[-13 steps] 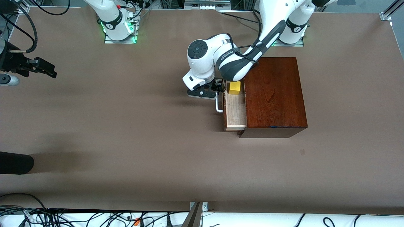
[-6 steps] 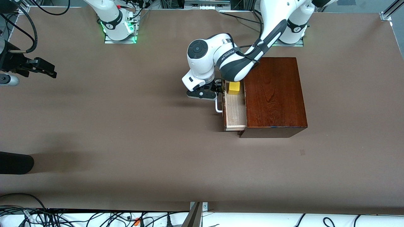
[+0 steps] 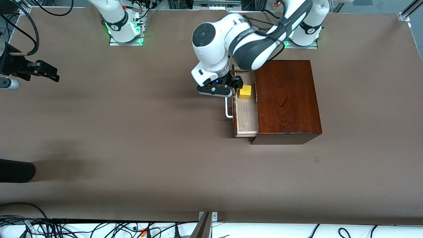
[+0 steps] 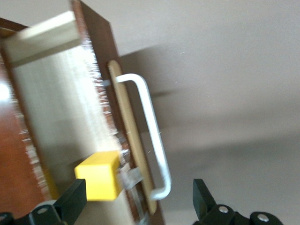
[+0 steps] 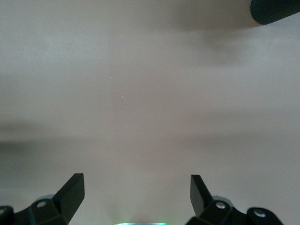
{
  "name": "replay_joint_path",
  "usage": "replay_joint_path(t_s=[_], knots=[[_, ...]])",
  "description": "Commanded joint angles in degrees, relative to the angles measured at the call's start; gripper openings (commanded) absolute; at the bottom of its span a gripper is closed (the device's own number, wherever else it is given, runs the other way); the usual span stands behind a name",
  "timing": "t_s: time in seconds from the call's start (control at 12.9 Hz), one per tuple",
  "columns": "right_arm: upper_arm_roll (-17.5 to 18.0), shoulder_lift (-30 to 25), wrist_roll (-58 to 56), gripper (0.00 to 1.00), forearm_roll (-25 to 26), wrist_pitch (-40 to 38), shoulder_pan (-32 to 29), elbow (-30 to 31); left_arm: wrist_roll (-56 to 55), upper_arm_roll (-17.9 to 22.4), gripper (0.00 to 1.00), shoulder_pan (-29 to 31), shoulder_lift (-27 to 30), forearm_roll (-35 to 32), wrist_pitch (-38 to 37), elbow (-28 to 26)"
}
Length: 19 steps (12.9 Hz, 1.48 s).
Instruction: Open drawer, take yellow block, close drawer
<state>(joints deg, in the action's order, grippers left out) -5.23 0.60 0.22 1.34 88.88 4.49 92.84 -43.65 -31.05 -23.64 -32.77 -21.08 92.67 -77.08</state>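
The left gripper (image 3: 231, 88), jaws spread, hung over the open pale-wood drawer (image 3: 247, 119) beside the small yellow block (image 3: 245, 92); the right gripper (image 5: 136, 199) waited, jaws spread.

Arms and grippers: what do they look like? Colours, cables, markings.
Both arms have glossy white shells with dark grey joint sections. The left arm has a round dark cap at the wrist and black cables alongside. The left gripper and right gripper have black fingers. Green lights glow at both bases.
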Motion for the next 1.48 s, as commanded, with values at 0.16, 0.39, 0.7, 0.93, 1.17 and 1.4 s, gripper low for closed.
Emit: replay_joint_path(t_s=[0.16, 0.39, 0.7, 0.93, 1.17, 1.4], knots=[[0.83, -0.43, 4.76, 1.0, -7.74, -0.28, -0.79, -1.96, 4.1, -0.33, 1.0, 8.85, 6.29, 3.75, -8.99, 4.39], [4.5, -0.43, 16.88, 1.0, -7.93, -0.02, 0.17, -2.13, 4.1, -0.41, 1.0, 19.82, 9.65, 10.6, -11.36, 4.48], [12.15, -0.08, 35.42, 1.0, -6.17, 0.51, 1.75, -2.14, 17.49, 10.78, 1.0, 24.18, 17.54, 19.74, -11.37, 0.9], [17.07, 1.58, 54.12, 1.0, -5.82, 1.03, 3.32, -4.06, 37.62, 23.36, 1.0, 23.21, 24.83, 24.85, -9.27, -7.79], [17.71, 2.91, 74.77, 1.0, -5.29, 5.06, 8.76, -4.77, 42.07, 30.51, 1.0, 22.15, 30.47, 24.51, -4.18, -14.57], [17.71, 6.67, 96.48, 1.0, -3.9, 6.92, 16.84, -7.56, 41.81, 33.25, 1.0, 22.15, 34.6, 23.28, -2.4, -17.66]])
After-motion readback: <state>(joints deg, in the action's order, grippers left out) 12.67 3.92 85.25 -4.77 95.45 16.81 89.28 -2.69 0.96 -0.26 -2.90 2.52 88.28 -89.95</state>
